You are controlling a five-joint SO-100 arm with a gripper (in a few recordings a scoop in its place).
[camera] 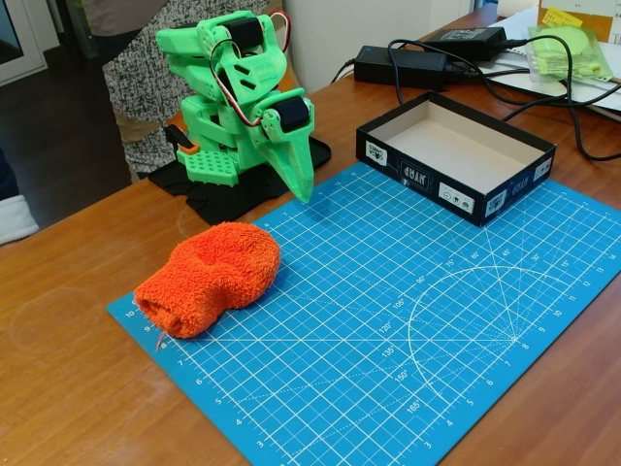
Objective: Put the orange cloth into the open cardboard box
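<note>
Orange cloth [209, 277] untouched, lying as a lumpy bundle on the blue cutting mat [388, 320], left corner. Fingers [303, 184] closed together, empty, pointing down just above the mat, beyond the cloth and apart from it. Open cardboard box [456, 155] at the mat's far right edge, empty. Risks: fluffy bundle may be pinched shallowly and slip; trailing cloth may snag the box wall; cables [543, 87] on the bench behind the box.

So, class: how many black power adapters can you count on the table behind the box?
2. One power adapter lies behind the open cardboard box, on the left; the other power adapter lies further back to its right. The papers at the far right may hide more.
</note>
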